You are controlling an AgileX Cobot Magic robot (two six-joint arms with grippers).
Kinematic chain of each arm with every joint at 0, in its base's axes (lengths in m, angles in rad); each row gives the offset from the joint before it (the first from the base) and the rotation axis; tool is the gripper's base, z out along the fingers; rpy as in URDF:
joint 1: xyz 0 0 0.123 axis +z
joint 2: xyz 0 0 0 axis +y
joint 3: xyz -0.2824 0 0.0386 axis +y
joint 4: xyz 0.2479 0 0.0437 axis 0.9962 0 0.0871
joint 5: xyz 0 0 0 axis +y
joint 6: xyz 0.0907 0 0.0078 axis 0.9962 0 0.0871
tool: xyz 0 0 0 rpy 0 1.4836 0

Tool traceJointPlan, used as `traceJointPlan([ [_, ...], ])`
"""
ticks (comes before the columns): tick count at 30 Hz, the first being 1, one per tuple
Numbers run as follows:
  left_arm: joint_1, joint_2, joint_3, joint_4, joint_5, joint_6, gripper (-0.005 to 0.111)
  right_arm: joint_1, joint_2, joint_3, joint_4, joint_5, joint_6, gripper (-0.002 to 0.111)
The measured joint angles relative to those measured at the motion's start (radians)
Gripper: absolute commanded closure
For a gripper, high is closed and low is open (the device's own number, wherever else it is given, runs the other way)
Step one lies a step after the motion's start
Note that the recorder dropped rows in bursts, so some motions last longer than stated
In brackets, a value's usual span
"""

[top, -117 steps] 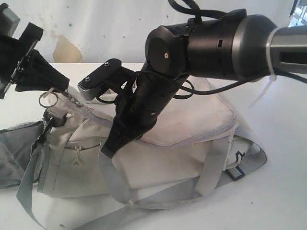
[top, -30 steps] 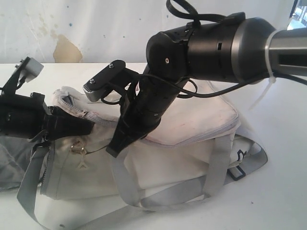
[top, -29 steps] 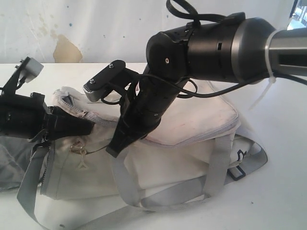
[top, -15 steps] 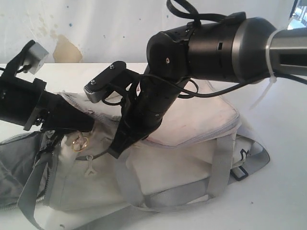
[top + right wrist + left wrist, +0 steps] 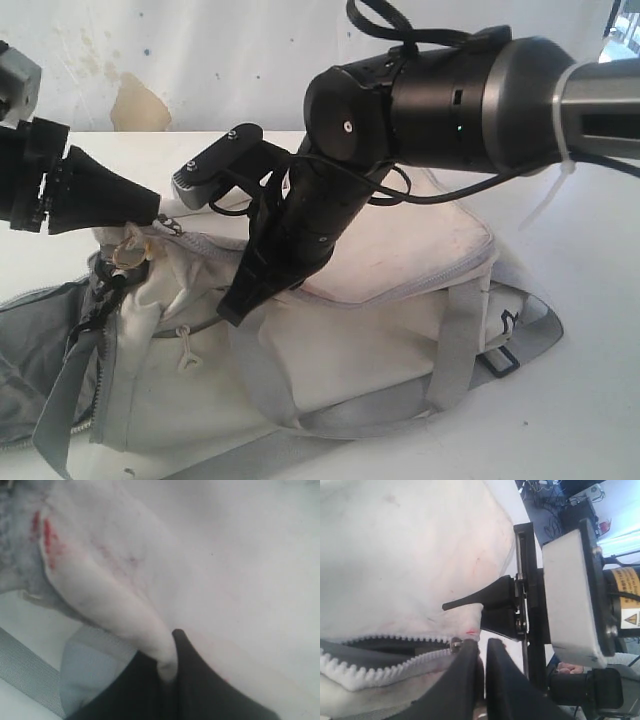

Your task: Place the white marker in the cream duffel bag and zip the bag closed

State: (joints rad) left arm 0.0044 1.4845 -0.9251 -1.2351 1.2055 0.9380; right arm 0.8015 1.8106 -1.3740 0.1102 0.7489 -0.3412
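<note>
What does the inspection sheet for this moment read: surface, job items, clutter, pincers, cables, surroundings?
Surface: white table, with the bag lying on it.
Job's things: cream duffel bag, its zipper partly open; white marker not seen in any view.
Clutter: nothing seen.
Grippers: left pincer shut beside the zipper slider, what it pinches cannot be told; right pincer shut on a fold of the bag's fabric.
Cables: black cable looped above the right pincer.
Surroundings: stained white wall.
</note>
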Motion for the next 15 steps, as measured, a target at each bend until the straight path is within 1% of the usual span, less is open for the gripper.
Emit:
traceJointPlan([
  [11,0.004,0.0,0.0,-0.081,0.004,-0.06,0.107,0.0,0.0,0.0,0.0,-0.004,0.02,0.108],
  [15,0.008,0.0,0.029,-0.134,0.004,-0.097,0.107,0.0,0.0,0.0,0.0,-0.004,0.024,0.108],
])
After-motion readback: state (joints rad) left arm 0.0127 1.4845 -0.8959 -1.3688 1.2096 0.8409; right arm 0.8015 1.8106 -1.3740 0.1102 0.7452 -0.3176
